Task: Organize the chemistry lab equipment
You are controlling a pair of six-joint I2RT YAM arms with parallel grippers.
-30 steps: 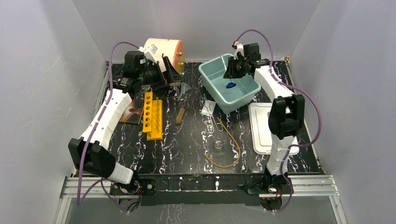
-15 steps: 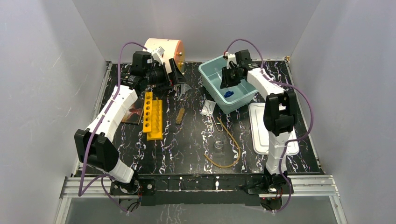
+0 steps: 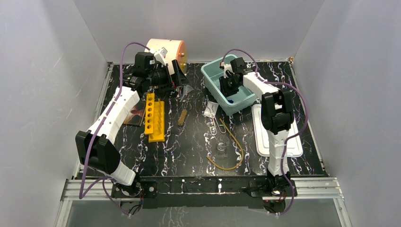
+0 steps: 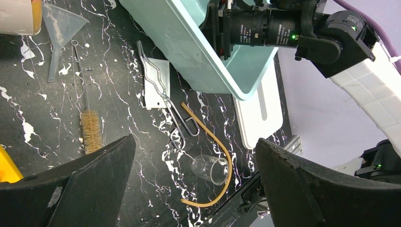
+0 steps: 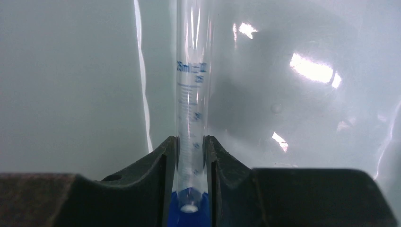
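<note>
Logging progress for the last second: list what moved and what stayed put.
The right hand, shut on the graduated cylinder, moved left and nearer, down into the teal bin. The left hand, open by the drum, shifted slightly right at first. The yellow rack, rubber loop and white lid stayed put.

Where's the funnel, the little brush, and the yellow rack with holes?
funnel (image 4: 62,22): left wrist view, on its wide clear cone.
brush (image 4: 91,136): left wrist view, on the tan bristles at the end of its wire.
yellow rack (image 3: 150,113): top view, on the row of holes.
</note>
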